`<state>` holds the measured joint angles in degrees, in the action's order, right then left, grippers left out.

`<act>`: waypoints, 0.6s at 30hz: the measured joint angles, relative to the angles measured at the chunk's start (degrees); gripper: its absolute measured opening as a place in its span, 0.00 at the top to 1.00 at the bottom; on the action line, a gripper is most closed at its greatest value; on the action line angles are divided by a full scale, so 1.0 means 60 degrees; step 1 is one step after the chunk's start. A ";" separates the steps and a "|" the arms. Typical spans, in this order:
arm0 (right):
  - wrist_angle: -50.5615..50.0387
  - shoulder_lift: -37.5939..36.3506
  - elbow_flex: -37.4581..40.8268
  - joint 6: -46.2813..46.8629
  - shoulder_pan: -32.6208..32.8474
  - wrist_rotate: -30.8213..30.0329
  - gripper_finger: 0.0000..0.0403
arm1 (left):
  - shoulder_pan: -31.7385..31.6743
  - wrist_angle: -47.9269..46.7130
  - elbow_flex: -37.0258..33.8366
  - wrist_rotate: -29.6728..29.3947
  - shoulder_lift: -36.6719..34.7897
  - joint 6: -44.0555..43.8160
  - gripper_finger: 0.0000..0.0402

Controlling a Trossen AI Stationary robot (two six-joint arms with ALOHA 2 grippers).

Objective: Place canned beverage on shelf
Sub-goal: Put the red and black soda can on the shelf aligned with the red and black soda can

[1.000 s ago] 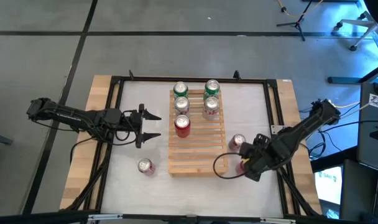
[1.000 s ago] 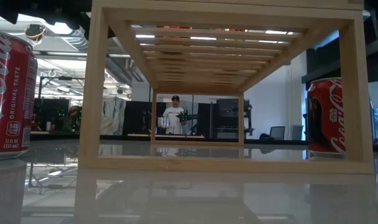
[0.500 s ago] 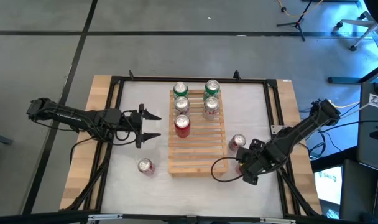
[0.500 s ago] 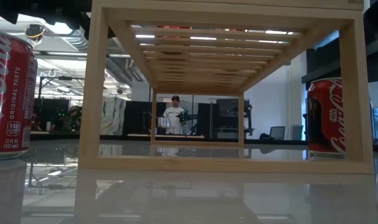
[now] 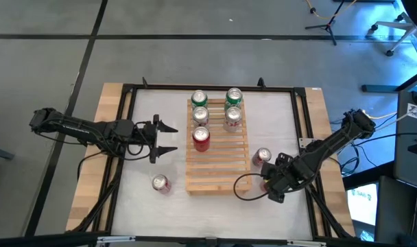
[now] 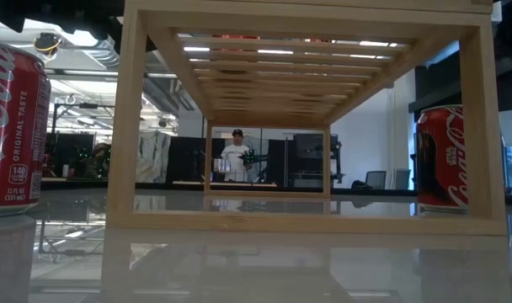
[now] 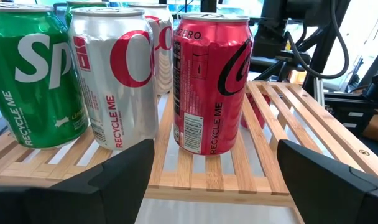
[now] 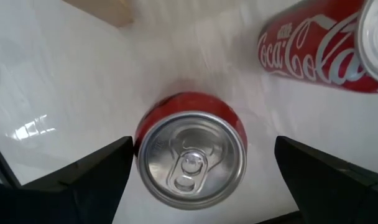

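Note:
The pale slatted shelf [image 5: 212, 154] stands mid-table with several cans upright on its far part, among them a red one [image 5: 201, 138]. My right gripper [image 5: 270, 186] is open and points down over an upright red can [image 8: 192, 160] on the table right of the shelf. Its fingers [image 8: 83, 180] stand either side of the can, apart from it. A second red can [image 5: 262, 156] stands just beyond. A third red can [image 5: 160, 183] stands left of the shelf. My left gripper [image 5: 169, 139] is open and empty, level, left of the shelf, facing the shelf's cans [image 7: 211, 81].
A black frame [image 5: 126, 92] runs round the white tabletop, with wooden edges outside it. In the low view the right can shows between the shelf's near legs [image 6: 125, 126]. A person shows far off in the room [image 6: 237, 156].
My right gripper has come down a little over the red can, staying open. Over the last half second it has kept still.

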<state>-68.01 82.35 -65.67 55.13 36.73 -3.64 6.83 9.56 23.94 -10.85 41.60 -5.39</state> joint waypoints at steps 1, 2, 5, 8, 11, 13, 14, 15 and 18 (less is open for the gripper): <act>0.0041 0.0000 0.0000 -0.0001 0.0000 -0.0041 0.05 | 0.0000 0.0000 0.0000 -0.0004 0.0000 0.0000 0.18; 0.0093 0.0000 0.0000 0.0000 0.0000 -0.0061 0.05 | 0.0000 0.0000 0.0000 0.0000 0.0000 0.0000 0.18; 0.0138 0.0000 0.0000 -0.0015 0.0000 -0.0065 0.05 | 0.0002 -0.0002 0.0000 -0.0001 0.0000 0.0000 0.18; 0.0140 0.0000 0.0000 -0.0022 0.0000 -0.0050 0.05 | 0.0004 0.0000 0.0000 -0.0004 0.0000 0.0000 0.18; 0.0147 0.0000 0.0000 -0.0102 0.0000 0.0042 0.05 | 0.0001 0.0000 0.0000 -0.0004 0.0000 0.0000 0.18; 0.0175 0.0000 0.0000 -0.0300 0.0000 0.0045 0.05 | 0.0003 0.0000 0.0000 -0.0004 -0.0001 0.0000 0.18; 0.0175 0.0000 0.0000 -0.0399 0.0000 0.0045 0.05 | 0.0001 -0.0001 0.0000 -0.0004 0.0000 0.0000 0.18; 0.0178 0.0000 0.0000 -0.0495 0.0000 0.0048 0.05 | 0.0004 0.0000 0.0000 -0.0004 -0.0003 0.0000 0.18; 0.0179 0.0000 0.0000 -0.0525 0.0000 0.0043 0.05 | 0.0002 -0.0002 0.0000 -0.0004 -0.0002 0.0000 0.18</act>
<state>-66.94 82.35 -65.67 51.99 36.73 -3.39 6.84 9.55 23.94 -10.87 41.60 -5.39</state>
